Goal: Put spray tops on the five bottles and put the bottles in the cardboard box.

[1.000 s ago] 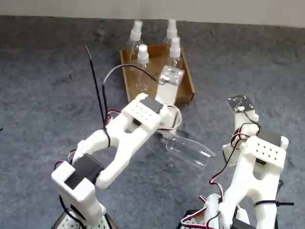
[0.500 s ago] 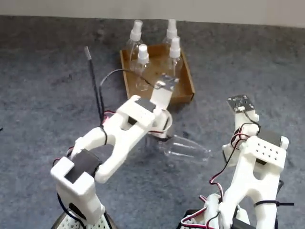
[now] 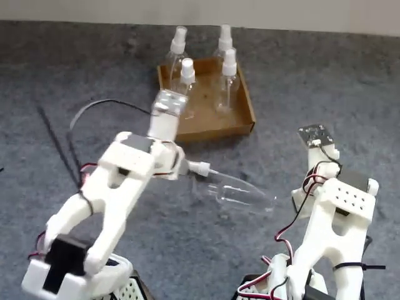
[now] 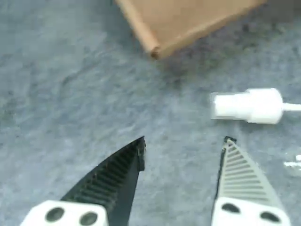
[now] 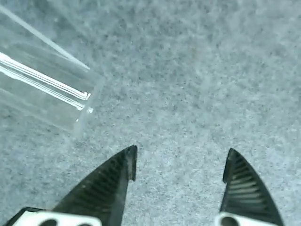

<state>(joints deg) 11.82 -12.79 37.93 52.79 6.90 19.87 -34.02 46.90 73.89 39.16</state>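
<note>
L gripper (image 4: 183,141): jaws spread wide, nothing in them, tips low over the carpet (image 4: 70,84). A top (image 4: 247,106) lies on the carpet just ahead of it, no contact. A corner of the box (image 4: 188,23) sits further on.

High view: box (image 3: 244,119) at 12 o'clock on the carpet. 4 bottles (image 3: 186,87), tops on, all upright. Two stand clearly inside the box, two at its far rim; can't tell if those are in or just behind. 5th bottle (image 3: 240,192) lies on its side near centre, approx 5 o'clock from the box, neck toward 10 o'clock, base toward 4. The top (image 3: 199,167) is at its neck end, thin tube lying outside the bottle, along its far side; it's not seated. L arm (image 3: 119,187) comes up from 7 o'clock, its wrist just beside the top, at 9 o'clock of it. R arm (image 3: 340,212) stands at 4 o'clock, near the bottle's base but apart from it.

R gripper (image 5: 181,155): jaws wide apart too, empty, over the carpet. The 5th bottle's base (image 5: 42,89) is close by, not touching.
</note>
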